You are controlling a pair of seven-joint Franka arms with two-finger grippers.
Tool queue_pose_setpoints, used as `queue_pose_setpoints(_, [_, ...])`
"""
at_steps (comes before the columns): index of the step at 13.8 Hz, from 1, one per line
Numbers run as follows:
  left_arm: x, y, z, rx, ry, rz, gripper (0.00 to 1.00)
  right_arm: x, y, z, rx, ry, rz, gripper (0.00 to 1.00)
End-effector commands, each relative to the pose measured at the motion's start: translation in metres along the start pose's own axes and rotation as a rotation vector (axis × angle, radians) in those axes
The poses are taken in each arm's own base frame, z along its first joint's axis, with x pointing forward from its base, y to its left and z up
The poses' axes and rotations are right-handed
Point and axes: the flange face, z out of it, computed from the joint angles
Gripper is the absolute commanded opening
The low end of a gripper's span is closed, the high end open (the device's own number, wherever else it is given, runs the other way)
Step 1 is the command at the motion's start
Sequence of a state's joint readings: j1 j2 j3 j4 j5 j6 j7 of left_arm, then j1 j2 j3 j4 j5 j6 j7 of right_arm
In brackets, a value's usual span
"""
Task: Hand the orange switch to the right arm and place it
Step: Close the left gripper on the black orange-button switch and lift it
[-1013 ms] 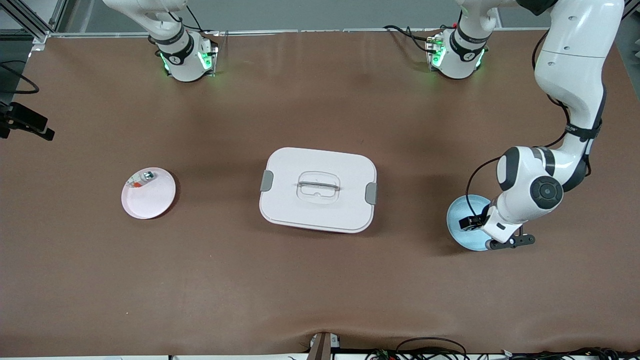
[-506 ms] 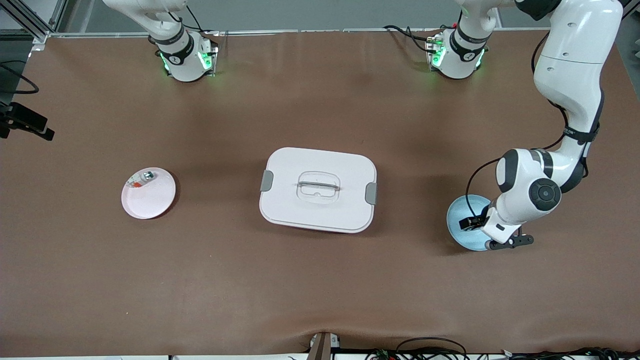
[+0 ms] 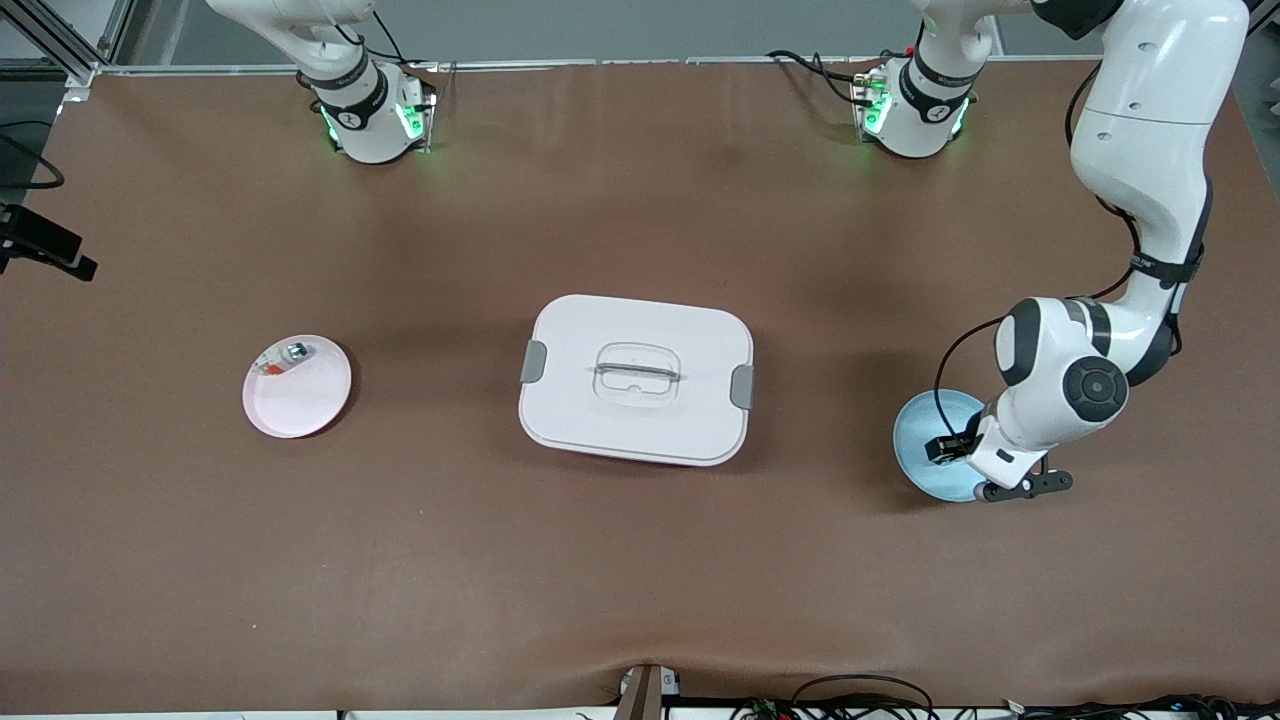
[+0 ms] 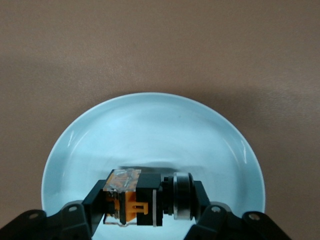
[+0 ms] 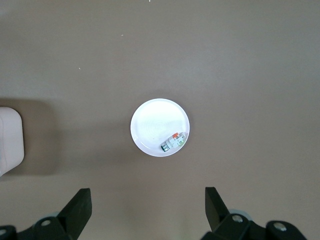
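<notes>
Table [image 3: 640, 560]: brown mat.
Left gripper [image 4: 150, 220]: I've clamped orange switch [image 4: 145, 200], lower frame, over blue plate [image 4: 150, 120].
Handling: light, rigid, probably slippery; hold black body.
Right gripper [image 5: 147, 210]: spread wide, waiting.

left arm [image 3: 1140, 180] shifted slightly, right gripper moved

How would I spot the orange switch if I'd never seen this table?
Find the pale blue plate at the left arm's end of the table. The left gripper is down in it, its jaws around the orange switch: a tiny black piece with orange parts, unlike the silver-and-red piece on the pink plate.
</notes>
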State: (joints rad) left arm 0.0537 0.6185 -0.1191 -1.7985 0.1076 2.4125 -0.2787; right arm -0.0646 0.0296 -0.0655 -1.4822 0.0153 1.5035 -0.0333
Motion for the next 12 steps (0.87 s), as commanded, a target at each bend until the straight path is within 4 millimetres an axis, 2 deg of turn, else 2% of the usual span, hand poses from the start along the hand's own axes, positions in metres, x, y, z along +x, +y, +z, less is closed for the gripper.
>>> queue_pose_setpoints(1, [-0.008,0.016,-0.048,0.016,-0.019,-0.043,0.09,-0.001,0.003,-0.009,-0.006,0.014,-0.006,1.0])
queue_pose_setpoints(2, [-0.013,0.032,-0.062,0.01,-0.028,-0.061,0.08,-0.001,0.002,-0.009,-0.006,0.014,-0.008,1.0])
queue_pose_setpoints(4, [-0.015,0.043,-0.092,0.012,-0.031,-0.09,0.03,-0.001,0.0,-0.009,-0.005,0.014,-0.008,1.0])
queue_pose_setpoints(8, [-0.032,0.093,-0.148,0.015,-0.073,-0.155,0.03,0.002,0.0,-0.003,-0.011,0.002,-0.013,1.0])
queue_pose_setpoints(10, [-0.04,0.123,-0.174,0.002,-0.095,-0.226,0.03,0.009,-0.001,0.01,-0.01,-0.02,-0.013,1.0])
queue_pose_setpoints(11, [-0.043,0.138,-0.186,-0.024,-0.099,-0.259,0.02,0.018,-0.003,0.027,-0.007,-0.045,-0.013,1.0])
queue_pose_setpoints(12, [-0.047,0.153,-0.198,-0.057,-0.109,-0.292,0.02,0.024,-0.005,0.036,-0.013,-0.064,-0.019,1.0])
